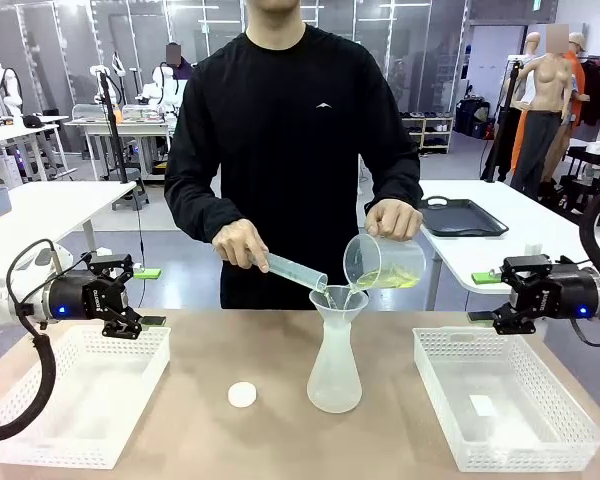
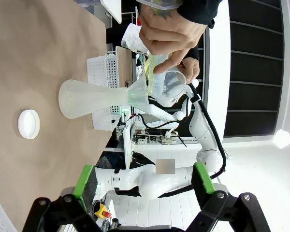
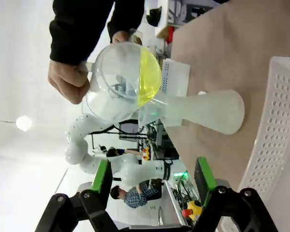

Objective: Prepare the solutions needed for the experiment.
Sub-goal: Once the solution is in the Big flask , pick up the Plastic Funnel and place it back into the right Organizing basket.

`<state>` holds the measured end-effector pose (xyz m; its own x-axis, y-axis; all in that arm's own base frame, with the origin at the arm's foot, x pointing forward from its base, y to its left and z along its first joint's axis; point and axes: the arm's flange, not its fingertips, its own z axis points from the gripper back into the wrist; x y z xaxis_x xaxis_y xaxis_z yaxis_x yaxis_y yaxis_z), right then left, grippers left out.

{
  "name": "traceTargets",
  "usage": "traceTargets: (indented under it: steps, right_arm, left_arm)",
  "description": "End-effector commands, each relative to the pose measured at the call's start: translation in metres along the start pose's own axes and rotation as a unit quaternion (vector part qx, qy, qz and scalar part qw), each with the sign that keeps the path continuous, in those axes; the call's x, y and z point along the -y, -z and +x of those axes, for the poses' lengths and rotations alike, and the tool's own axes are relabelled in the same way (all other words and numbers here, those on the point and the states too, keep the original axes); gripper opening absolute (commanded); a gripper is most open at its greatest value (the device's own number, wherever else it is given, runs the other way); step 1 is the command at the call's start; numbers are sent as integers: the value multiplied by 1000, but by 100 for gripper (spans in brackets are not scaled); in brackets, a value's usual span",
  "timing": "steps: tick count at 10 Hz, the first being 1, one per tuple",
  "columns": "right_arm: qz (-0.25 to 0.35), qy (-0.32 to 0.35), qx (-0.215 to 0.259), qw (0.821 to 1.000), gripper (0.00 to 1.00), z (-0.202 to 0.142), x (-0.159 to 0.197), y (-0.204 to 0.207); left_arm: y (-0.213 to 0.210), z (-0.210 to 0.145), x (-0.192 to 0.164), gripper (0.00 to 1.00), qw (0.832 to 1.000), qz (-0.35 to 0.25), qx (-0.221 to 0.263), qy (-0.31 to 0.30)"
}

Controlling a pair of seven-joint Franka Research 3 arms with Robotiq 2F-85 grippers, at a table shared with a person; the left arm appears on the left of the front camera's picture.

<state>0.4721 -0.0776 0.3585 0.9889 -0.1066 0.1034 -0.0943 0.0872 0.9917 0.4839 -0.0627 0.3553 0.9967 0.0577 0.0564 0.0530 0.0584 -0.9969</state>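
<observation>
A person across the table tips a clear beaker (image 1: pixel 383 262) holding pale yellow-green solution (image 1: pixel 395 281) over the mouth of a frosted white conical flask (image 1: pixel 335 360) at the table's middle. The person's other hand (image 1: pixel 240 243) tilts a clear cylinder (image 1: pixel 293 269) toward the same mouth. In the right wrist view the solution (image 3: pixel 150 77) fills one side of the beaker above the flask (image 3: pixel 210 111). The left wrist view shows the flask (image 2: pixel 94 98) and the pouring hands (image 2: pixel 171 34). My left gripper (image 1: pixel 150 297) hangs open over the left basket. My right gripper (image 1: pixel 483 297) hangs open over the right basket. Neither holds anything.
A white round cap (image 1: pixel 242 395) lies on the table left of the flask, also seen as the cap (image 2: pixel 28 123). A white mesh basket (image 1: pixel 40 450) stands at the front left and another basket (image 1: pixel 580 440) at the front right. A black tray (image 1: pixel 463 217) rests on a table behind.
</observation>
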Motion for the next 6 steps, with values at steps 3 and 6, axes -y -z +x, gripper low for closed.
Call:
traceTargets:
  steps: [3,6]
  right_arm:
    - [39,-12,23,999,86,-9,5,6]
    - [18,2,16,1000,86,-3,4,3]
  left_arm:
    - [1,1,1,100,1000,-4,9,10]
    - [1,1,1,100,1000,-4,9,10]
